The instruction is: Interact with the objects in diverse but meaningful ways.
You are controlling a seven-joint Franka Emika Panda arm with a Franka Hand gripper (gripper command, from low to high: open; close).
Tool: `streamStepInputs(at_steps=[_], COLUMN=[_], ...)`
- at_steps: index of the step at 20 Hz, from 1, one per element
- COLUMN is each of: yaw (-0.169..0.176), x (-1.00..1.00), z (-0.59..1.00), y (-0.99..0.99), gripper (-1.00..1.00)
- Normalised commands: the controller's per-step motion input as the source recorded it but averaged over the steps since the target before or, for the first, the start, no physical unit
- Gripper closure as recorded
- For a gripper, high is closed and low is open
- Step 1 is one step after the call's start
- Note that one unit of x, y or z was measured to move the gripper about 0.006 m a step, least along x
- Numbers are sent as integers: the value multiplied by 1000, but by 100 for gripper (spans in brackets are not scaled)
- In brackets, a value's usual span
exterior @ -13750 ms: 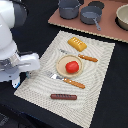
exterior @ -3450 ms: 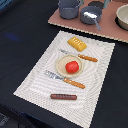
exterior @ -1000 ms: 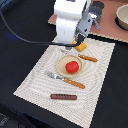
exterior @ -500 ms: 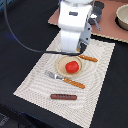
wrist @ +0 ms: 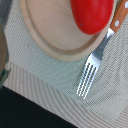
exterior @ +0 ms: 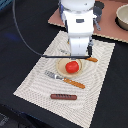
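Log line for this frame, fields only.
arm: over placemat | gripper: visible | tomato: on plate | fork: beside plate | sausage: untouched

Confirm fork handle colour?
Orange fork handle, metal tines; clearest in the exterior view.

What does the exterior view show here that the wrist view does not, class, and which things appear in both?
Only the exterior view shows the robot arm above the striped placemat, the brown sausage near the mat's front edge, the end of the knife's orange handle, and a bowl at the back on the exterior view's right. Only the wrist view shows the fork's tines one by one. Both show the red tomato on the round tan plate, resting on the mat. The gripper itself is visible in the exterior view.
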Motion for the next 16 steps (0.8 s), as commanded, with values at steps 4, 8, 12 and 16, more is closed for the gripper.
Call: streamStepInputs(at_steps=[4,8,12,16], yaw=[23,43,42,36], x=[189,124,187,268], z=[-263,-336,-296,-231], y=[-184,-89,-51,0], gripper=[-100,-100,-100,-100])
